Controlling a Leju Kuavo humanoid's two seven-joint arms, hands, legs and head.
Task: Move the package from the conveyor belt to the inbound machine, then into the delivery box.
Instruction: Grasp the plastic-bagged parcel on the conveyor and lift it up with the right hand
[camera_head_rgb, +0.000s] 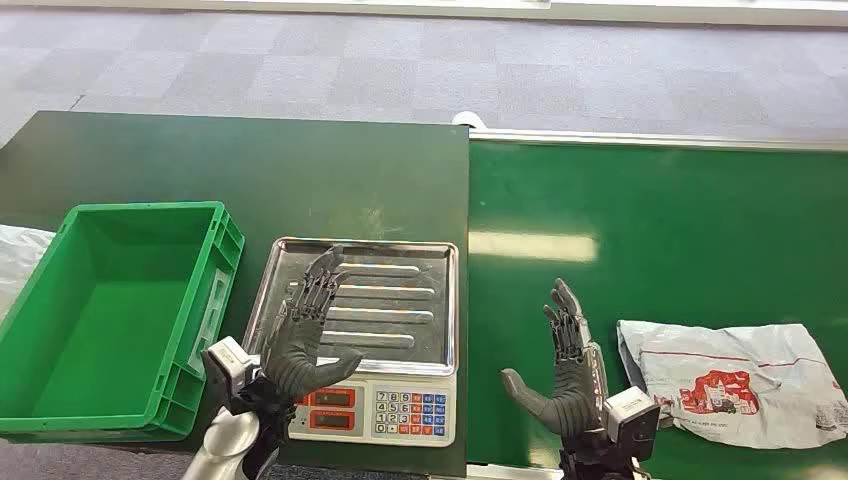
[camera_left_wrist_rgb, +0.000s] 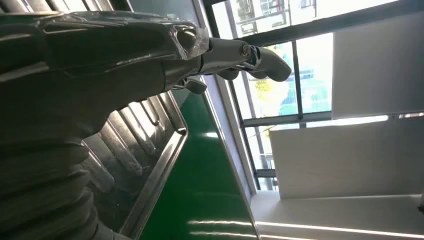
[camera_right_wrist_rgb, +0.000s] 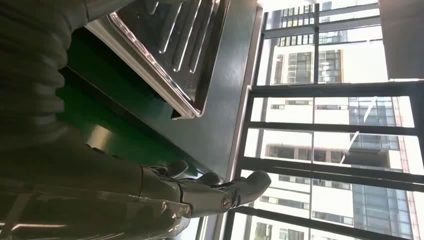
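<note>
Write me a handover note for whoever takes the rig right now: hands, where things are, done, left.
Left hand: open, empty, raised over the scale tray.
Right hand: open, empty, over the conveyor belt, beside the package.
Package: flat on the belt to the right of the right hand, untouched.
Green box: empty, left of the scale.
Done: nothing yet.
Left: pick up the package, put it on the tray, then into the box.
</note>
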